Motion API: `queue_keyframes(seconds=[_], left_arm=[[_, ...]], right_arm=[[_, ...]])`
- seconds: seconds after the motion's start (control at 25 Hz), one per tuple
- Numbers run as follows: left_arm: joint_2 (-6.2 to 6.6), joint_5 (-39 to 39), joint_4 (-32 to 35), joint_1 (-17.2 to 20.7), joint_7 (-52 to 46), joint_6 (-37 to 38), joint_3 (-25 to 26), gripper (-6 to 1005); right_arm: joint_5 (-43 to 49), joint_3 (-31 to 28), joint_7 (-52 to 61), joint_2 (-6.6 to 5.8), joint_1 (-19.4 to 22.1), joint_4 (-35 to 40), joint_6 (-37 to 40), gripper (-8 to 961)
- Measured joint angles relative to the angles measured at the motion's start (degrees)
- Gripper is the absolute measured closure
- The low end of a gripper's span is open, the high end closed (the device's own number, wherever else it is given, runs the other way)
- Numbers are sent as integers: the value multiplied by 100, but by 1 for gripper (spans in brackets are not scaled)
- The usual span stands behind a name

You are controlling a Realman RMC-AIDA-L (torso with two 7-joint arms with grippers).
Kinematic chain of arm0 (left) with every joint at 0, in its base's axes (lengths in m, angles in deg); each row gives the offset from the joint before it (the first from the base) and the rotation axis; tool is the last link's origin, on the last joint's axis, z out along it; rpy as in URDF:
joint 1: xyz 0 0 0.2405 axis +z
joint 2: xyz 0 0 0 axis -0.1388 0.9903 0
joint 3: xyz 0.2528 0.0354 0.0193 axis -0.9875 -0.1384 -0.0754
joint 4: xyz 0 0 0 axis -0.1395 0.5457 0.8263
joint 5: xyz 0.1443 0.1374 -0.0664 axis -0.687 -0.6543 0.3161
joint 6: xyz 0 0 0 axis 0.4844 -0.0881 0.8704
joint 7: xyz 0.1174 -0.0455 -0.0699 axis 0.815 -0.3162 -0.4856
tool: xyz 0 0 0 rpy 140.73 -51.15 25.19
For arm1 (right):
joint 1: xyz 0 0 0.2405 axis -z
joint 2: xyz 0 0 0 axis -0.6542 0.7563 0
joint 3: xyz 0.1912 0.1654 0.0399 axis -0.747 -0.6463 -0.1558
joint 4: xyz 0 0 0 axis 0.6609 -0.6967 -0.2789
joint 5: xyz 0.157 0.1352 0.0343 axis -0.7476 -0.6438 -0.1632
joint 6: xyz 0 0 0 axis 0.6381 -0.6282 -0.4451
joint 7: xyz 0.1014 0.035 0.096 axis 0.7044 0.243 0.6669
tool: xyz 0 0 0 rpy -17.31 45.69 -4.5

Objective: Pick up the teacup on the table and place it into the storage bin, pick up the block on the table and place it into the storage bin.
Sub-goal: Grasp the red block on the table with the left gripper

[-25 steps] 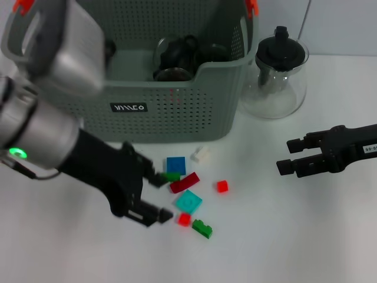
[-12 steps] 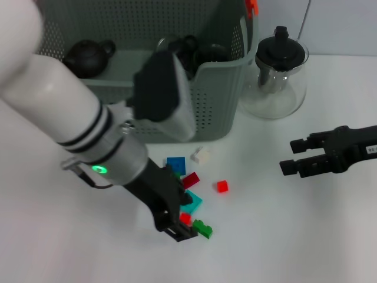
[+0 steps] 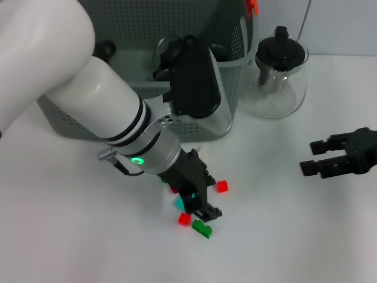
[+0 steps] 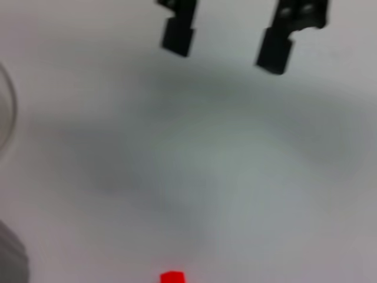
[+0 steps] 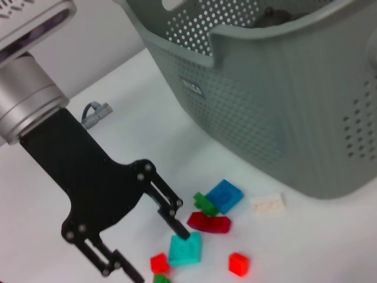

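White table (image 3: pixel 283 236) all round, with the storage bin (image 3: pixel 227 121) sitting at the back, grey-green and perforated, orange clip up at its corner. Dark teaware is inside it already, at least one dark cup-like piece (image 3: pixel 177 53) near the middle; can't make out more than that. A glass teapot (image 3: pixel 277 73) with a black lid stands just beside the bin on the right, on the table.

The blocks are scattered on the table in front of the bin. From the right wrist view you get the best look: a blue block (image 5: pixel 224 195), a dark red block (image 5: pixel 209 222), a teal block (image 5: pixel 185 248), a white block (image 5: pixel 267 204) close to the bin wall, a small red block (image 5: pixel 238 263) off to the side, plus a small green one (image 5: pixel 204 203) next to the blue.

The left gripper (image 3: pixel 197 200) is down low right over that pile, jaws apart. In the right wrist view one finger tip sits right at the teal block's edge, the other is off beside another little red block (image 5: pixel 158 262). Can't tell if it's actually touching the teal one. In the head view a green block (image 3: pixel 202 229) lies just below the fingers.

The right gripper (image 3: pixel 321 158) hangs over bare table on the right side, well apart from the blocks, jaws apart and holding nothing.
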Motion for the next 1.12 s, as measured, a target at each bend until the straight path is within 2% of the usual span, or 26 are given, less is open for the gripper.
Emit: queue_keyframes(seconds=[0.16, 0.32, 0.76, 1.12], left_arm=[[1, -31, -236, -123, -192, -358, -73, 369], [-1, -13, -621, -324, -385, -807, -180, 369], [-11, -26, -1518, -734, -919, -1968, -860, 370], [-11, -30, -1865, -817, -942, -2329, -1020, 371]], right_arm=[[5, -6, 92, -146, 47, -6, 38, 116], [8, -34, 123, -210, 63, -8, 49, 116], [9, -35, 102, -202, 8, -9, -4, 116], [9, -35, 71, -168, 5, -8, -47, 116]])
